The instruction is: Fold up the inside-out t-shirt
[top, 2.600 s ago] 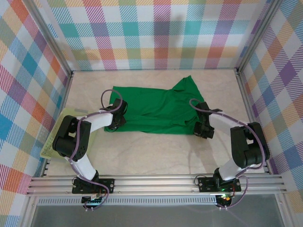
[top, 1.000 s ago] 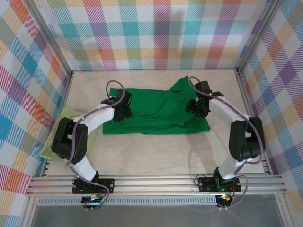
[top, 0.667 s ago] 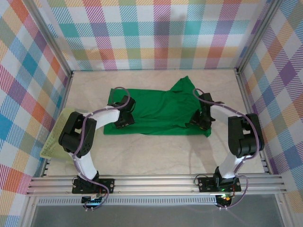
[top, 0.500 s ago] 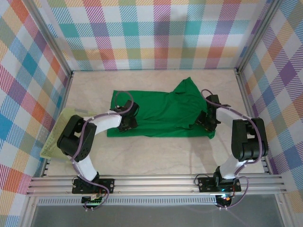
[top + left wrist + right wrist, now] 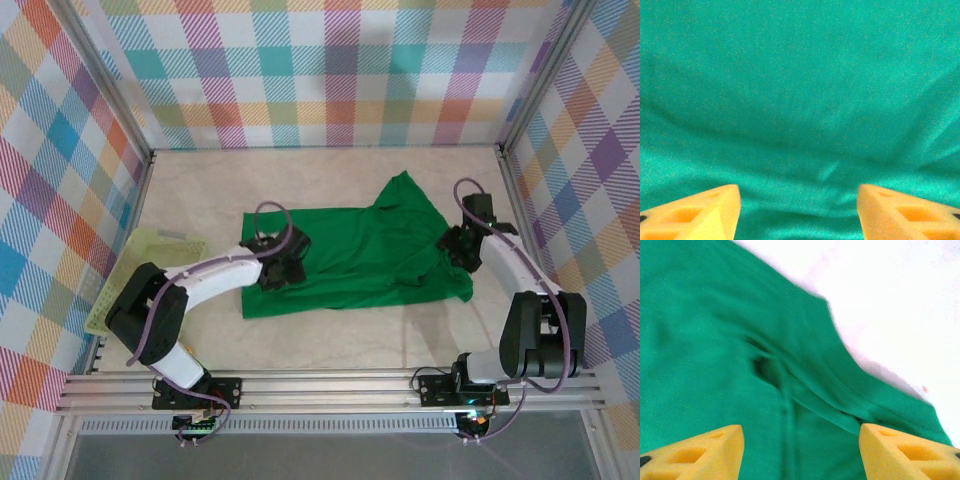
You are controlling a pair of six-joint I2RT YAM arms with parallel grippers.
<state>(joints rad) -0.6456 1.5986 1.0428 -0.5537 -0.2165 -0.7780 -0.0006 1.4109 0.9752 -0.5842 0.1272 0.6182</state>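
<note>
Shirt (image 5: 365,255) lies spread flat on the middle of the counter (image 5: 330,335), long side running left to right, with one part on its right half peaked toward the far side. I judge it light and limp. It will sag and drag rather than hold a shape, and a single layer could slip out of a shallow pinch. My left claw (image 5: 283,268) sits over its left part, fingers spread wide with smooth green cloth beneath. My right claw (image 5: 462,248) is at its right edge, also spread, above creases that run beside the hem and bare counter. I'd take hold at the near corners, one claw per side, pinching deep enough to catch both layers.
</note>
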